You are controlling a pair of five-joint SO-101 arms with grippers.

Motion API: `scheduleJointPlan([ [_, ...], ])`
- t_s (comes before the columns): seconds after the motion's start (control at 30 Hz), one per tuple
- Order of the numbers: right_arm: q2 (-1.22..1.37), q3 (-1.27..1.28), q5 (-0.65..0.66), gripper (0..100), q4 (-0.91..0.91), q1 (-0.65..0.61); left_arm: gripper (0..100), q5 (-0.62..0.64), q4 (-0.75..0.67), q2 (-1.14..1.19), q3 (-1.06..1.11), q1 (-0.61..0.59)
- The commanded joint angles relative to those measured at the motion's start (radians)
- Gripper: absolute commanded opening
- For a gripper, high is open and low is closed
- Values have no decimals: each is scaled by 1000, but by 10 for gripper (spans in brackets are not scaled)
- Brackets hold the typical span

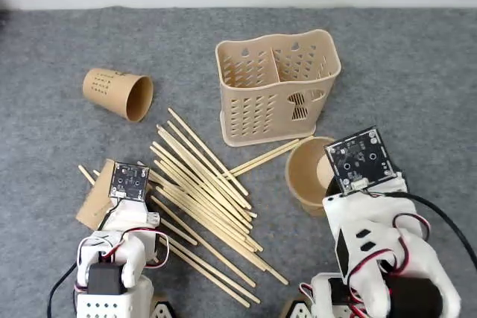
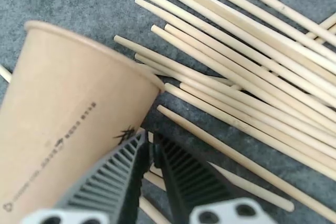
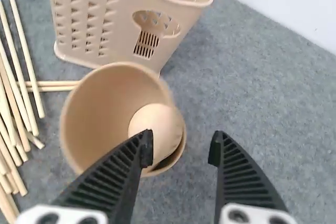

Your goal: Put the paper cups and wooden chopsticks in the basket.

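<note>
1. The cup (image 3: 100, 114) stands mouth-up just beside the basket (image 3: 94, 24), on the robot's side of it.
2. The right gripper (image 3: 180, 148) is spread apart and straddles the cup's wall away from the basket, with one finger over the mouth and one outside. Closing should pinch the rim.
3. The basket is upright and both compartments look empty.
4. The chopsticks (image 1: 201, 180) lie fanned diagonally beside the basket, toward the left arm.
5. The left gripper (image 2: 150, 150) has its fingers together on nothing, beside a second cup (image 2: 68, 114) that lies on its side, well apart from the basket.
</note>
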Motion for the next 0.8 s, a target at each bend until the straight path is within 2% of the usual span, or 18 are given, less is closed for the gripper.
scheduleJointPlan([
  [0.0,10,-6,-14,188,-39,8,14,8,5,-15,-18,0],
  [0.43,82,48,-9,186,-61,10,14,8,5,-15,-18,0],
  [0.6,153,126,38,180,-245,191,14,8,5,-15,-18,0],
  [0.67,197,144,57,133,-320,245,14,8,5,-15,-18,0],
  [0.77,272,146,78,48,-360,251,14,8,5,-15,-18,0],
])
